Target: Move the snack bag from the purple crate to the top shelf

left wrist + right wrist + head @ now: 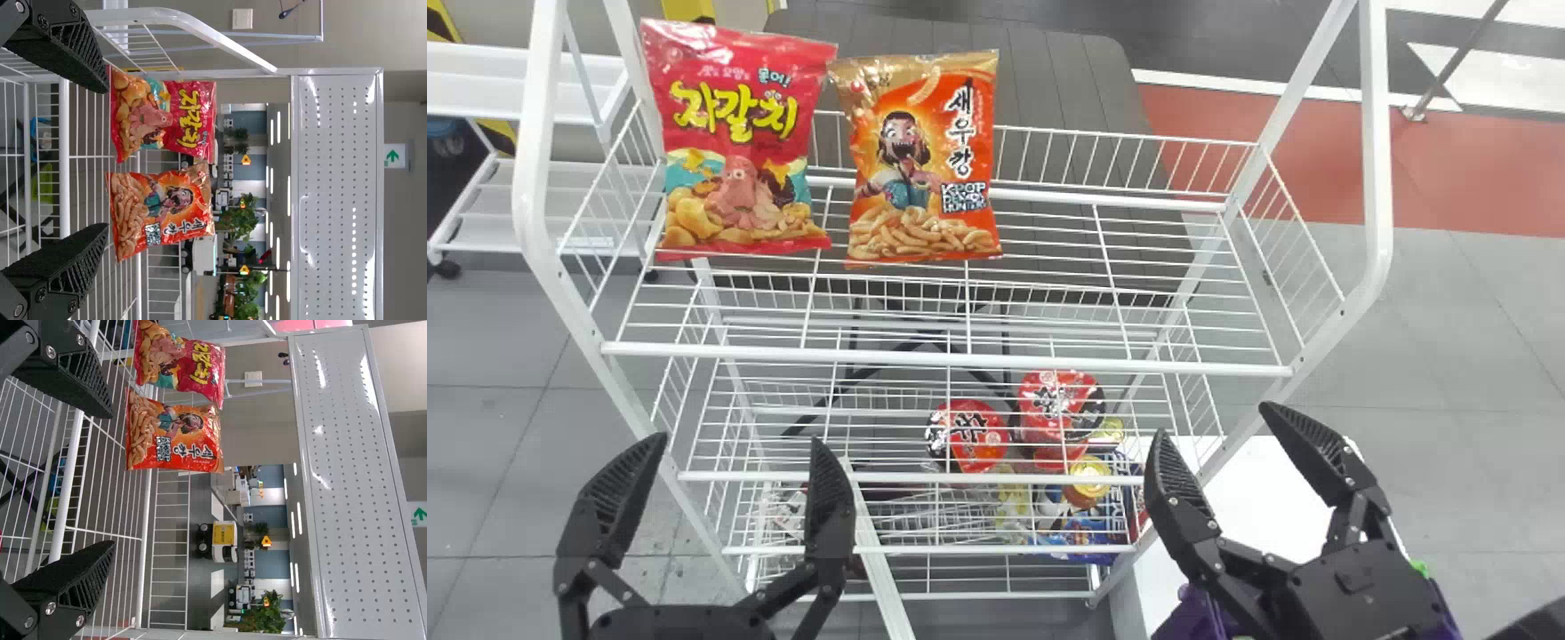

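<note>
The right hand (1213, 419), spread and empty, is nearer the purple crate (1190, 620), which sits below it; the left hand (738, 437) is spread, empty too.

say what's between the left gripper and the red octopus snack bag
In the head view, the top shelf's front rail and bare wire floor lie between the left gripper and the red octopus snack bag.

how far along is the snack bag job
Likely done: a red snack bag and an orange snack bag stand on the top shelf. Nothing is in hand: left claw and right claw are open and empty. What's left is unclear; the purple crate is mostly hidden, so I can't tell if another bag waits inside.
</note>
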Robot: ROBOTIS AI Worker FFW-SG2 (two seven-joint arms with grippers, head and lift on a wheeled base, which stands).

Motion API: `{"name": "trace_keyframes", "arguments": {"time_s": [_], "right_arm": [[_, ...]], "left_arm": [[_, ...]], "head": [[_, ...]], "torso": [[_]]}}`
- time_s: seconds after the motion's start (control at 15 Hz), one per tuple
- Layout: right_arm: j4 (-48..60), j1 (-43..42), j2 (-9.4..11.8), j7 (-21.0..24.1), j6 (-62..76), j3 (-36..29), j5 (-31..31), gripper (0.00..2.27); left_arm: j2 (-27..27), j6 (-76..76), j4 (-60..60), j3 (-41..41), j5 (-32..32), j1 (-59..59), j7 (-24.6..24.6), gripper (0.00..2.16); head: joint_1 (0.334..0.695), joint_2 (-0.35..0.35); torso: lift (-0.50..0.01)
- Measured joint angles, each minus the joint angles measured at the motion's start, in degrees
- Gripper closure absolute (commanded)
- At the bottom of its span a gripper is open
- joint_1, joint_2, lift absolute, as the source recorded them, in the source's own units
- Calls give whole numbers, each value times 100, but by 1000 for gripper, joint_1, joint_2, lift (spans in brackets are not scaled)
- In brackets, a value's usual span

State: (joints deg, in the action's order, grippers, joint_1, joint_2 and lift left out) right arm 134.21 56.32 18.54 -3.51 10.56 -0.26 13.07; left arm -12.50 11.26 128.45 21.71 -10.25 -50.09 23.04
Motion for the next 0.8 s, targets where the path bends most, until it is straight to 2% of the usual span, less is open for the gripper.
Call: {"name": "trace_keyframes", "arguments": {"time_s": [0.8], "right_arm": [[-63, -21, -8, 5, 68, -9, 2, 147]], "left_arm": [[1, 3, -5, 0, 14, 12, -11, 93]], "head": [[695, -150]], "torso": [[-111]]}}
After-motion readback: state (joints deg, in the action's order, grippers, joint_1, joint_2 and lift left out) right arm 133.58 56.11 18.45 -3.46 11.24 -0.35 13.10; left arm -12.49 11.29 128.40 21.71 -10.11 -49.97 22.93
